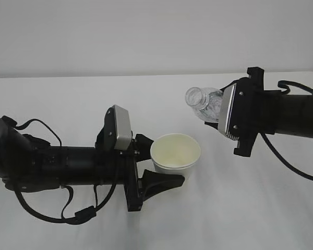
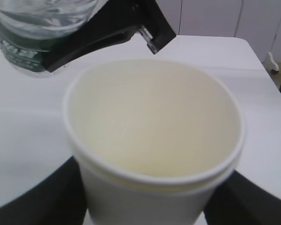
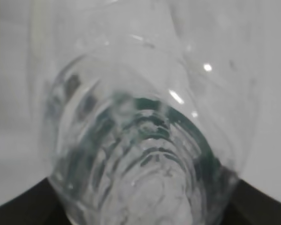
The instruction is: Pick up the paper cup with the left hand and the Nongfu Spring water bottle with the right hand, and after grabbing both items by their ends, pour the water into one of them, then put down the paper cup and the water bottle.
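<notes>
Nearest the camera, the left pincer (image 1: 155, 174) was clamped on the cup (image 1: 176, 156), its two black fingers (image 1: 161, 183) set fairly wide apart on either side of the lower wall, so the rolled rim and the mouth stayed free to receive a pour. The cup was held about upright, mouth up, just above the white table (image 1: 250, 208) as far as the exterior view allowed a guess; whether its base touched the table could not be told. In the left wrist view the cup (image 2: 154, 136) filled the frame, and its cream inside looked dry, with no water to be seen in it. Farther back and to the right, the right pincer (image 1: 227, 112) gripped the bottle (image 1: 204, 103) by its rear end, jaws closed round a wide body, with the grey panel (image 1: 228, 110) facing the camera. The bottle lay tilted toward horizontal with its capless neck pointing left toward the cup, higher than the rim and still a little apart from it, not over the mouth. That hold by the base probably left the neck clear to be tipped downward. From the right wrist, the bottle (image 3: 145, 154) was a blur of clear ribs with a hint of green tint; the water level inside could not be judged. By these signs the pour had not begun.
</notes>
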